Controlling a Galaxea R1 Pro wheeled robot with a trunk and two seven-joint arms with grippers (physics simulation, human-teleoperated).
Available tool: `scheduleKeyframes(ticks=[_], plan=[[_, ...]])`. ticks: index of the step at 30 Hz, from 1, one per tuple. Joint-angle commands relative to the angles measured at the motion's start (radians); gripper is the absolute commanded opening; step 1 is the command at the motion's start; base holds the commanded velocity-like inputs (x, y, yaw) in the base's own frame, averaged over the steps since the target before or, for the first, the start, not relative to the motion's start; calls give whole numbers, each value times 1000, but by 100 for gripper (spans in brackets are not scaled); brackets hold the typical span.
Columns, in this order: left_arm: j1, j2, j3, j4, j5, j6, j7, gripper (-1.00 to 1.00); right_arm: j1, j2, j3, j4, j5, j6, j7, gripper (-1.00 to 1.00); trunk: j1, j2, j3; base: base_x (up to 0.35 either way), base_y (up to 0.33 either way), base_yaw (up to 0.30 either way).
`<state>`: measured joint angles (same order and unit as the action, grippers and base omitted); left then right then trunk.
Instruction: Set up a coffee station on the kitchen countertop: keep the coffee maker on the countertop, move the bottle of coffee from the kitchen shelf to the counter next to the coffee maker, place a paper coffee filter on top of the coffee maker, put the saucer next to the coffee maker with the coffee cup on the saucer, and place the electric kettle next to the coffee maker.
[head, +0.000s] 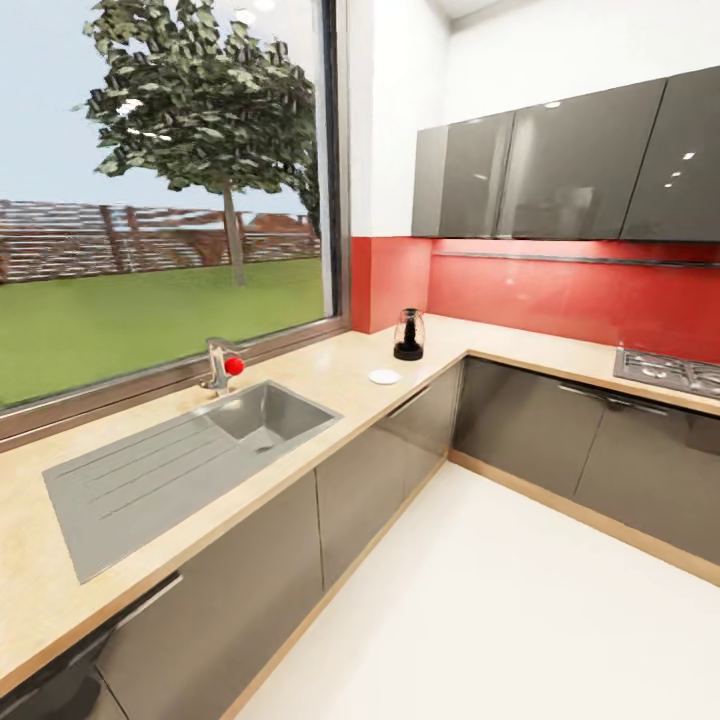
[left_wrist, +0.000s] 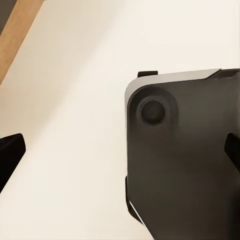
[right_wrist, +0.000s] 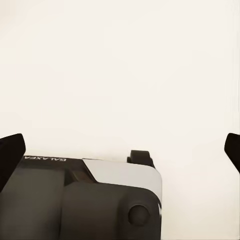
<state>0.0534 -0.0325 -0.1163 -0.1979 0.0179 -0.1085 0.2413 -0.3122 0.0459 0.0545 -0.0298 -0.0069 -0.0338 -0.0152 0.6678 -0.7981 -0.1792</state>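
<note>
Saucer before electric kettle

Steel sink sits ahead of me, my landmark. Ribbed drainboard joins sink on near side. Chrome tap stands just behind sink, red ball on its lever. Big window rises behind sink; tree, lawn and brown fence outside. Red backsplash runs well beyond sink, glossy grey wall cabinets above it. Gas hob lies far from sink, past corner. White floor spreads below sink side.
</note>
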Motion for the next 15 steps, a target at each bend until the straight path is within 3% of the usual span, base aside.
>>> scheduleKeyframes(ticks=[1, 15], plan=[[0, 0, -8, -2, 2, 0, 7, 100, -1, 0, 5, 1, -1, -3, -2, 100, 1, -1, -1, 266, -213, 172], [0, 0, -8, 2, 2, 0, 7, 100, -1, 0, 5, 1, -1, -3, -2, 100, 1, -1, 4, 266, -213, 255]])
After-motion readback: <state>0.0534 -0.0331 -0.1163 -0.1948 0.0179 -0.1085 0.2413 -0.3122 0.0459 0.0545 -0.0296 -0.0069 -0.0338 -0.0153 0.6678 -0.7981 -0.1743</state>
